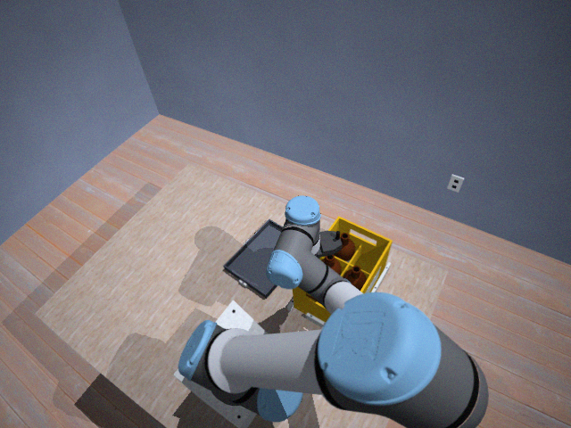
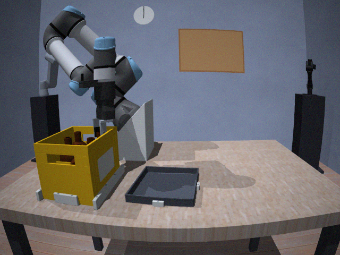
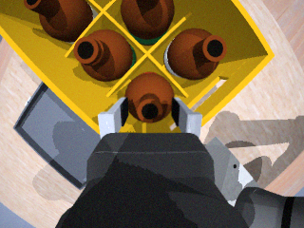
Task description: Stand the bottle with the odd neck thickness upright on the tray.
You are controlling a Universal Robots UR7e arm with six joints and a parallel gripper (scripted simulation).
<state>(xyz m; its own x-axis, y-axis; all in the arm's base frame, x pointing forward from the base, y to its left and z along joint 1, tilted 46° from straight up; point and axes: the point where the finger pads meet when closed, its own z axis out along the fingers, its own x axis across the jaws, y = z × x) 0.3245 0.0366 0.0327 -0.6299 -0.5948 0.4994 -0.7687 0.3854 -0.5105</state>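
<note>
The yellow crate [image 2: 76, 164] stands at the table's left; it also shows in the wrist view [image 3: 136, 32] and in the top view [image 1: 355, 267]. Several brown bottles stand upright in its cells. My gripper [image 3: 149, 106] is open, its two fingers on either side of the neck of the nearest bottle [image 3: 150, 97], not closed on it. In the exterior view the gripper [image 2: 100, 126] reaches just into the crate's back right corner. The other bottles [image 3: 147, 6] [image 3: 102, 53] [image 3: 197, 52] [image 3: 57, 11] stand further off. The dark tray [image 2: 164, 185] lies empty to the right of the crate.
A white wedge-shaped block [image 2: 138, 134] stands behind the crate and tray. Small white stops [image 2: 66, 198] sit at the crate's base and at the tray's edge [image 2: 158, 203]. The arm's own links hide part of the crate in the top view.
</note>
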